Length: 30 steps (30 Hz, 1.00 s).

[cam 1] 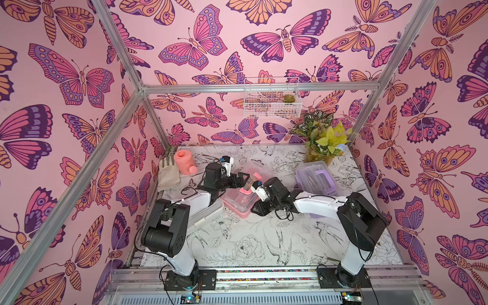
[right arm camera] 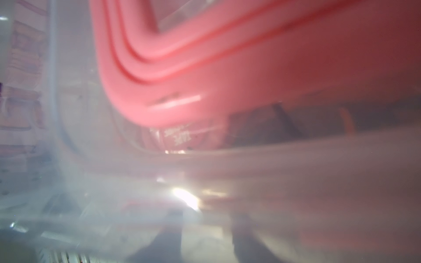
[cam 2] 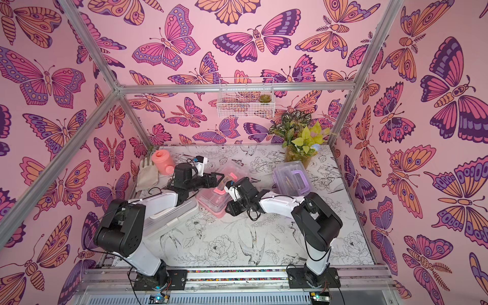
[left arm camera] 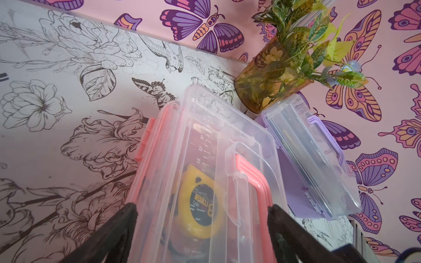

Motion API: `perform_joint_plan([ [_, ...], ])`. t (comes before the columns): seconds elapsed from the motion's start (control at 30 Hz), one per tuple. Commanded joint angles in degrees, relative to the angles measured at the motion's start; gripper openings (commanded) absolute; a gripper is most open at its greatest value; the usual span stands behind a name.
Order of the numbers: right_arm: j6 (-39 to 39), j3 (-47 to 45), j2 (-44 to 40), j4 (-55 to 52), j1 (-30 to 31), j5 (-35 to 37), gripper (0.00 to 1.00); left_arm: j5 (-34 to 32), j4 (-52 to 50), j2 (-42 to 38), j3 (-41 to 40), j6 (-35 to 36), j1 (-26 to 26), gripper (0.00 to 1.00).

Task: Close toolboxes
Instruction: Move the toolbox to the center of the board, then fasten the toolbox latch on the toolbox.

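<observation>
The pink toolbox (cam 1: 237, 204) sits mid-table, its clear lid (cam 1: 260, 169) down over the base. A yellow tape measure (left arm camera: 200, 200) shows through the lid. My left gripper (left arm camera: 202, 211) is open wide, a black finger (left arm camera: 127, 218) on either side of the lid's end. My right gripper (right arm camera: 207, 239) is pressed close to the pink handle (right arm camera: 205, 75). Its two fingers show dimly apart behind blurred clear plastic, and a grip cannot be made out. The purple toolbox (cam 1: 318, 178) stands to the right with its lid down. The white toolbox (cam 1: 208, 214) lies mostly hidden under my left arm.
A pink watering can (cam 1: 184, 161) and a pale glove (cam 1: 169, 174) sit at the back left. A vase of leafy plants (cam 1: 320, 153) stands at the back right, just behind the purple toolbox. A white wire basket (cam 1: 272, 97) hangs on the back wall.
</observation>
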Motion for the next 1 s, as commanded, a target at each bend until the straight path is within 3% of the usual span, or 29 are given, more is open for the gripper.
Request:
perform_joint_plan([
  [0.0, 0.8, 1.7, -0.3, 5.2, 1.2, 0.6, 0.37, 2.5, -5.8, -1.5, -4.0, -2.1, -1.1, 0.94],
  [0.27, -5.6, -6.9, -9.0, 2.8, -0.6, 4.9, 0.43, 2.8, -7.0, -0.4, 0.6, -4.2, 1.3, 0.95],
  [0.4, -8.7, -9.1, -11.4, 0.9, -1.8, 9.7, 0.67, 4.0, -7.4, 0.8, 3.5, -4.7, 1.6, 0.94],
  [0.47, -10.7, -10.2, -11.9, 1.9, -2.0, 12.6, 0.85, 4.8, -7.5, 1.6, 4.6, -4.8, 1.6, 0.93],
  [0.63, -15.8, -13.5, -11.6, 9.7, -3.8, 15.1, 0.85, 5.9, -8.4, 3.1, 6.4, -5.0, 1.6, 0.92],
  [0.77, -18.5, -17.0, -10.0, 21.0, -5.7, 11.6, 0.82, 6.2, -9.0, 3.8, 6.7, -4.8, 1.6, 0.92],
  [0.97, -20.3, -16.0, -4.3, 28.0, -6.1, 9.2, 0.79, 6.6, -9.1, 4.2, 6.4, -4.6, 1.6, 0.92],
])
